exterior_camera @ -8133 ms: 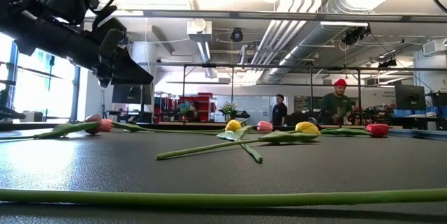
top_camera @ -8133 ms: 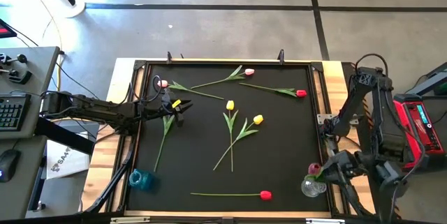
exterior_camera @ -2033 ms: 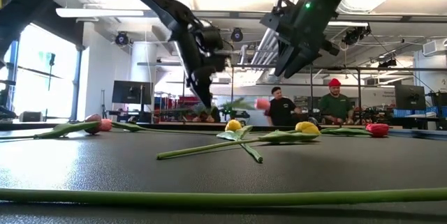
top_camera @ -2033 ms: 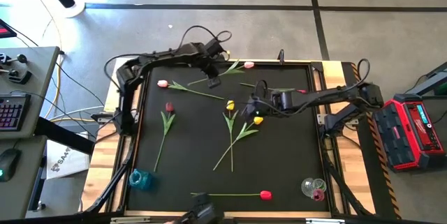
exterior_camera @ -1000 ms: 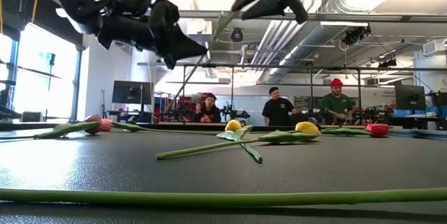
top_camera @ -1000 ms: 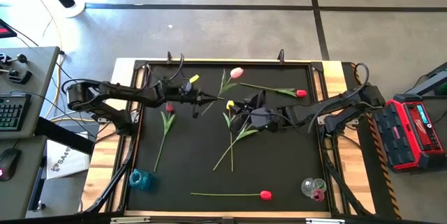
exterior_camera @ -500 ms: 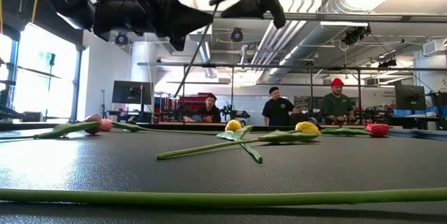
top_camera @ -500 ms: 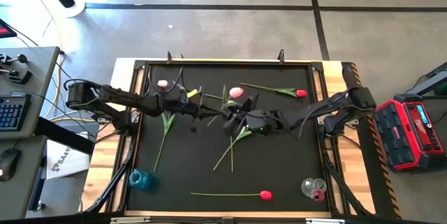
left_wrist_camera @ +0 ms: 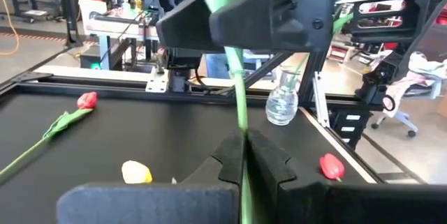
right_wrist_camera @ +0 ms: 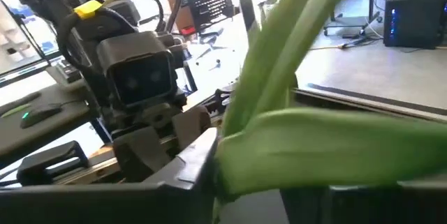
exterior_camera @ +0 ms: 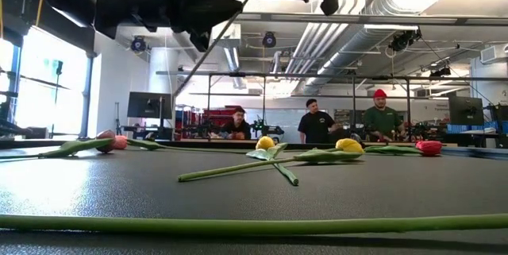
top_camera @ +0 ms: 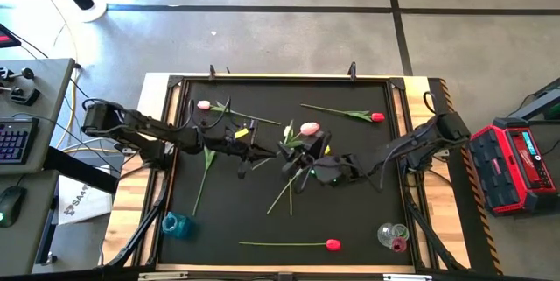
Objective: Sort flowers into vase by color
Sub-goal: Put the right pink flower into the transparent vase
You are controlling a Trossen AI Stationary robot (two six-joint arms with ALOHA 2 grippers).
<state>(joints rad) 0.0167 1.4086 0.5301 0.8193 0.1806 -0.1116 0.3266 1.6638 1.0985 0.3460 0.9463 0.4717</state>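
High view: both grippers meet mid-mat over the yellow tulip (top_camera: 325, 151). Left gripper (top_camera: 262, 151) pinches the pink tulip's (top_camera: 309, 129) stem; right gripper (top_camera: 294, 160) also clamps that stem.

Two dark jointed arms; black cables looped alongside; yellow tag on left gripper (top_camera: 248, 150).

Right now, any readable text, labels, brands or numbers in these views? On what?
"SAF…", remainder unclear: white sheet low on the left side of the high view.
Label on the red case: too small to read.
Lines on the screen in the right wrist view: blurred, unreadable.
Nothing else legible.
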